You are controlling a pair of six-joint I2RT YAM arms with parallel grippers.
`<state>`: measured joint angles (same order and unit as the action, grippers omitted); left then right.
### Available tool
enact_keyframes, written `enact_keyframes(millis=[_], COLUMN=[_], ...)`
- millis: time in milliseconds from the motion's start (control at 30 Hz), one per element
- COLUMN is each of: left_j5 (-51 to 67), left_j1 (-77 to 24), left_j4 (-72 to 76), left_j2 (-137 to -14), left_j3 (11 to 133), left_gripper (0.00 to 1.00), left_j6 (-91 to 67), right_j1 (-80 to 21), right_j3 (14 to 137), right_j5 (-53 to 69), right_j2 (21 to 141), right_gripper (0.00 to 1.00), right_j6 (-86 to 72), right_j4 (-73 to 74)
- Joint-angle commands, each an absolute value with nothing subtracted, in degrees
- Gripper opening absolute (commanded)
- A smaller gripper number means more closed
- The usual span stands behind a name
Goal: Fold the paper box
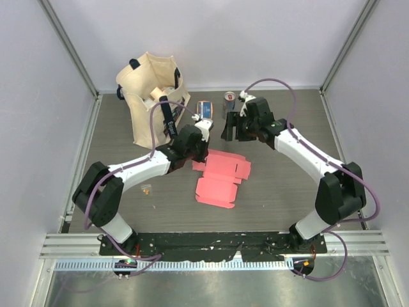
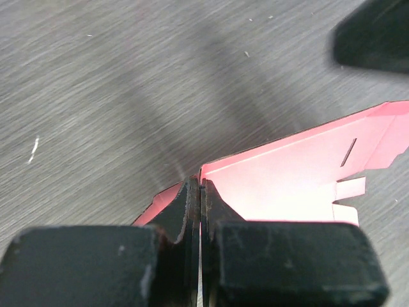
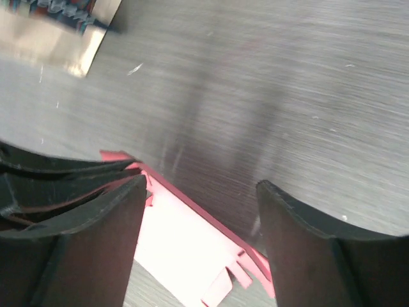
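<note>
Table (image 1: 281, 192): dark grey-brown, brushed grain, matte, filling the middle.
Walls (image 1: 223, 38): 3 plain pale panels, left, far and right.
Posts (image 1: 345, 45): 2 slanting metal struts at the far corners.
Rail (image 1: 370, 243): ribbed aluminium along the near edge.
Light: even, soft shadows only.

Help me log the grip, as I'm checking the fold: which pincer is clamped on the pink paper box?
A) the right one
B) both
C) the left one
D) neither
C: the left pincer is shut on the edge of the paper box, while the right pincer stands open above it.
</note>
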<state>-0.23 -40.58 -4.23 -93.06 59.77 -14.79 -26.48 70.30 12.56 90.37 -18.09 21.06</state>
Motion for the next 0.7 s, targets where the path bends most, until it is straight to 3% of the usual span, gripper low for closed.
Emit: enact_keyframes(millis=[0, 100, 133, 367, 667], left_j5=[-7.72, -11.14, -11.77, -14.50, -18.97], left_j1=[-41.75, -42.45, -42.54, -43.42, -45.00], left_j4=[4.47, 7.89, 8.52, 13.44, 18.27], left_j2=[-88.86, -86.84, -86.40, -83.76, -81.65], left_j3=[57.13, 54.67, 53.54, 49.31, 45.71], left_gripper=[0.00, 0.01, 0.01, 0.02, 0.02], left_j6=[-15.47, -16.25, -16.61, -17.75, -16.88], right_j1=[-26.37, -26.46, -26.54, -26.63, -30.50], right_j3=[75.14, 73.84, 71.13, 56.16, 55.73], right_j5=[-5.25, -7.29, -6.60, 10.18, 9.67], right_j2=[82.28, 78.42, 77.35, 74.00, 80.24], right_gripper=[0.78, 0.76, 0.74, 0.66, 0.64], right_j6=[-30.64, -40.39, -50.09, -84.87, -95.62], right_j4=[32.24, 31.65, 30.68, 13.89, 12.05])
